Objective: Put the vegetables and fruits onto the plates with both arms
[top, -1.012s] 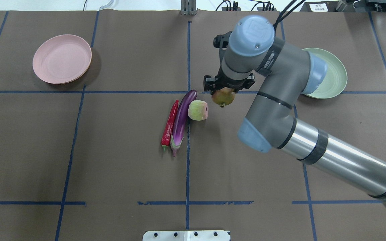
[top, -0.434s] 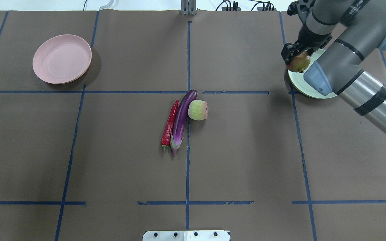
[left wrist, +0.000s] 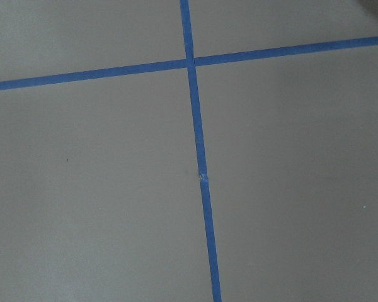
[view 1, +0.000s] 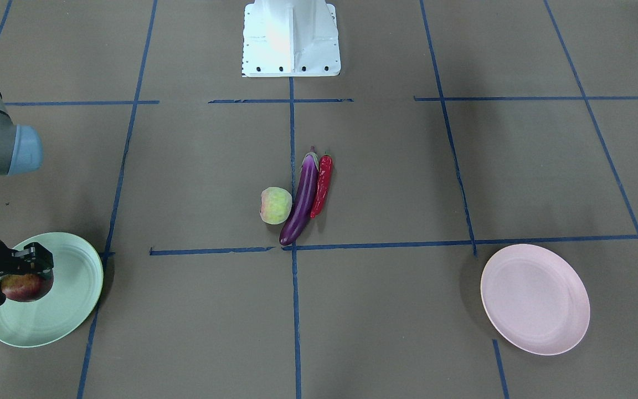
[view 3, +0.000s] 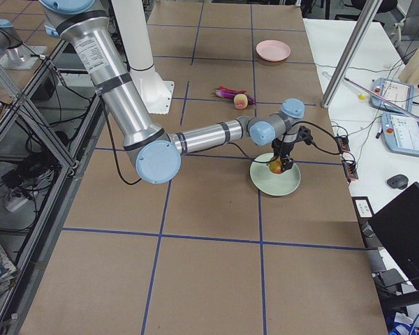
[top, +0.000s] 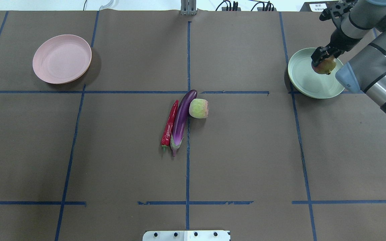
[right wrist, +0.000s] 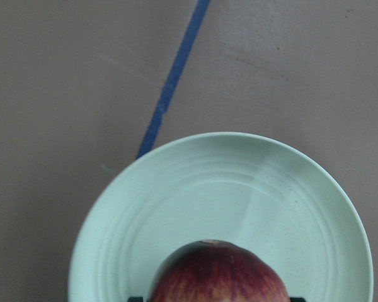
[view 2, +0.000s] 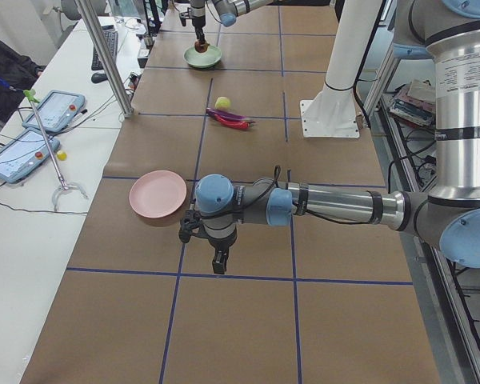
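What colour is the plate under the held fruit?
Mint green plate, clearest in the right wrist view.

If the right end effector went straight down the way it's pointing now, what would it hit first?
The mint green plate lies directly below. The dark red fruit in the right end effector would touch it first; the gap is hard to judge.

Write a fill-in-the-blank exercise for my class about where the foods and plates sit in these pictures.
The right gripper holds the dark red fruit over the ______ plate. The eggplant lies ______ the chili pepper and the pale yellow-green fruit. Exactly ______ food items lie on the table, off both plates.
Missing words: mint green; between; three.
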`<action>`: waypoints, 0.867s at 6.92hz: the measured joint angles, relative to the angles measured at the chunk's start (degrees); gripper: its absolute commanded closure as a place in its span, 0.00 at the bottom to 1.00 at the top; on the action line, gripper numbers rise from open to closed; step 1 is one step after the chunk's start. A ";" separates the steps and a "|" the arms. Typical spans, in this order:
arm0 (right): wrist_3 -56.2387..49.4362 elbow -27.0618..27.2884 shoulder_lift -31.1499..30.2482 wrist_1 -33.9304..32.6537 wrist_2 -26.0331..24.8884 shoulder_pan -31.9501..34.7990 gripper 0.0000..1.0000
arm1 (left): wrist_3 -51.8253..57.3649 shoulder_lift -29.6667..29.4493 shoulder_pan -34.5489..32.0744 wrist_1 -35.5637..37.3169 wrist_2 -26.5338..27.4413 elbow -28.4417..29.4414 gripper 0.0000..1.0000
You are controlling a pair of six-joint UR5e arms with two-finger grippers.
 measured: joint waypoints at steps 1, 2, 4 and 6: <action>0.01 -0.95 -0.92 1.30 0.31 0.16 0.00 | 0.00 0.00 0.00 0.01 0.00 -0.07 0.00; 0.02 -1.43 -1.57 1.78 0.41 0.17 0.00 | -0.02 0.00 0.02 0.01 0.00 -0.12 0.00; 0.06 -1.38 -1.97 2.00 0.88 0.57 0.00 | -0.02 0.00 0.07 -0.05 0.00 -0.35 0.00; -0.05 -1.16 -1.75 1.81 4.95 3.73 0.00 | -0.04 -0.31 0.56 -0.12 0.04 -1.69 0.00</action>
